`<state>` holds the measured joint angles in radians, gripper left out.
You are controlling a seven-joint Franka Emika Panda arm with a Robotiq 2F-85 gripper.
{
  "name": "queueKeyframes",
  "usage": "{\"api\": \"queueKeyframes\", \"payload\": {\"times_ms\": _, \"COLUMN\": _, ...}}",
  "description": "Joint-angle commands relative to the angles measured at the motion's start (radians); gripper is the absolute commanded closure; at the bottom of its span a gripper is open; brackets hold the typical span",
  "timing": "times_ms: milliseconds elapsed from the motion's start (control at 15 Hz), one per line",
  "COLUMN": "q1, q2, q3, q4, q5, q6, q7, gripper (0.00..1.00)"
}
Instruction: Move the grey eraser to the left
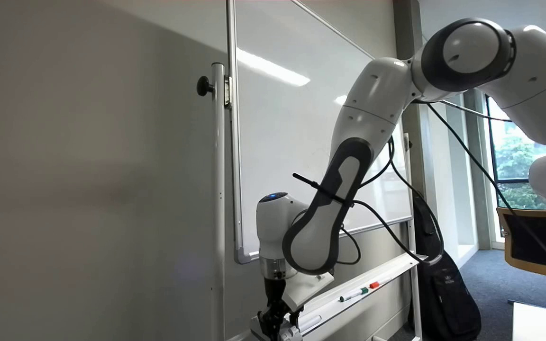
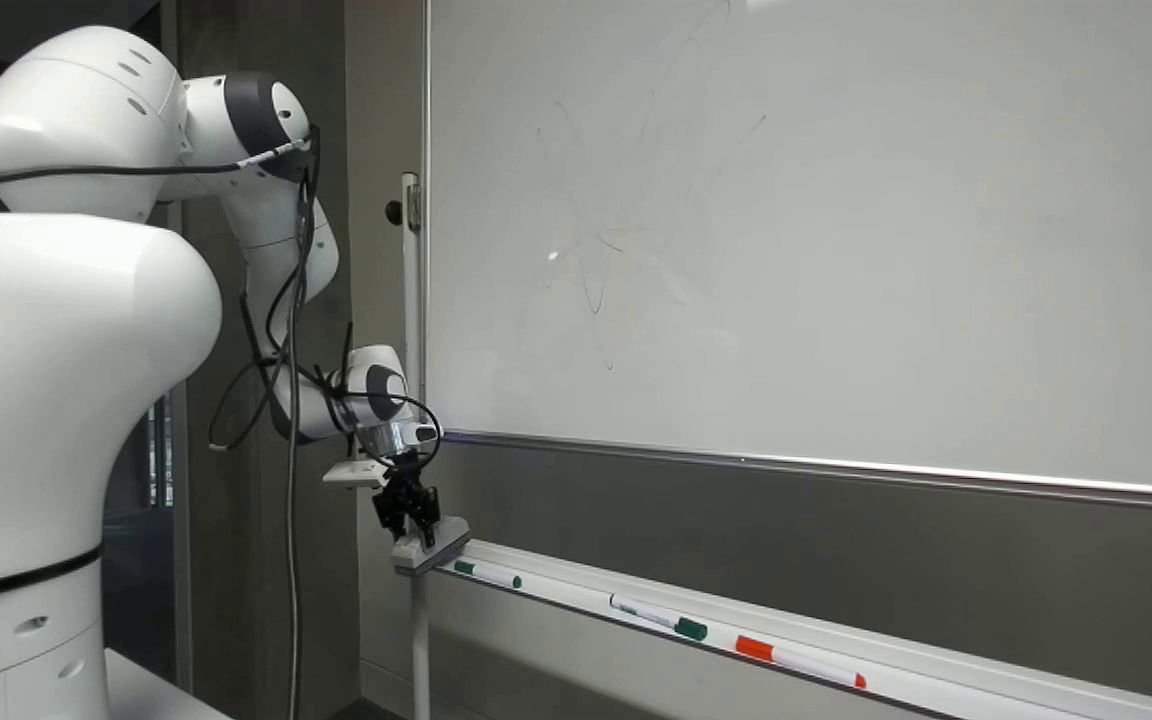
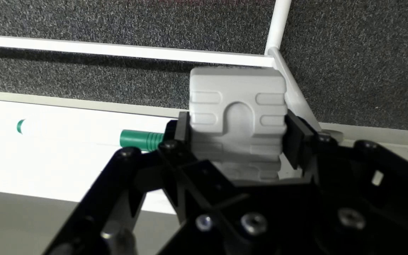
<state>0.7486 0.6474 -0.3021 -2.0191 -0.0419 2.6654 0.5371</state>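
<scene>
The grey eraser is a light-grey ridged block. In the wrist view the grey eraser [image 3: 238,85] fills the space between my fingers, which press on its two sides. My gripper [image 3: 239,132] is shut on it. In an exterior view the grey eraser [image 2: 444,546] is at the far end of the white tray [image 2: 576,588], crosswise to it and partly past its edge. My gripper [image 2: 411,538] points down onto it. I cannot tell whether the eraser touches the tray. In an exterior view the gripper [image 1: 277,327] and eraser are partly cut off by the bottom edge.
A green-capped marker [image 3: 138,140] lies on the tray close beside my finger. Another green-capped marker [image 2: 658,614] and a red-capped marker [image 2: 801,662] lie further along. The whiteboard [image 2: 816,250] stands above the tray. A stand post [image 2: 420,640] is below the eraser.
</scene>
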Motion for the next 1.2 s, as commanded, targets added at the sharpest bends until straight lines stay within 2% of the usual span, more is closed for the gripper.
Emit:
{"api": "queueKeyframes", "payload": {"times_ms": 0, "q1": -0.08, "q2": -0.038, "q3": 0.074, "q4": -0.007, "q5": -0.011, "q6": -0.01, "q7": 0.009, "gripper": 0.62}}
{"api": "queueKeyframes", "payload": {"times_ms": 533, "q1": -0.216, "q2": -0.049, "q3": 0.198, "q4": -0.023, "q5": 0.013, "q6": 0.075, "q7": -0.017, "gripper": 0.62}}
{"api": "queueKeyframes", "payload": {"times_ms": 800, "q1": -0.251, "q2": -0.045, "q3": 0.229, "q4": -0.032, "q5": 0.012, "q6": 0.151, "q7": -0.023, "gripper": 0.62}}
{"api": "queueKeyframes", "payload": {"times_ms": 1000, "q1": -0.262, "q2": -0.039, "q3": 0.237, "q4": -0.027, "q5": 0.012, "q6": 0.151, "q7": -0.028, "gripper": 0.62}}
{"api": "queueKeyframes", "payload": {"times_ms": 1067, "q1": -0.26, "q2": -0.038, "q3": 0.232, "q4": -0.025, "q5": 0.006, "q6": 0.14, "q7": -0.029, "gripper": 0.57}}
{"api": "queueKeyframes", "payload": {"times_ms": 1133, "q1": -0.259, "q2": -0.036, "q3": 0.23, "q4": -0.025, "q5": 0.004, "q6": 0.138, "q7": -0.029, "gripper": 0.12}}
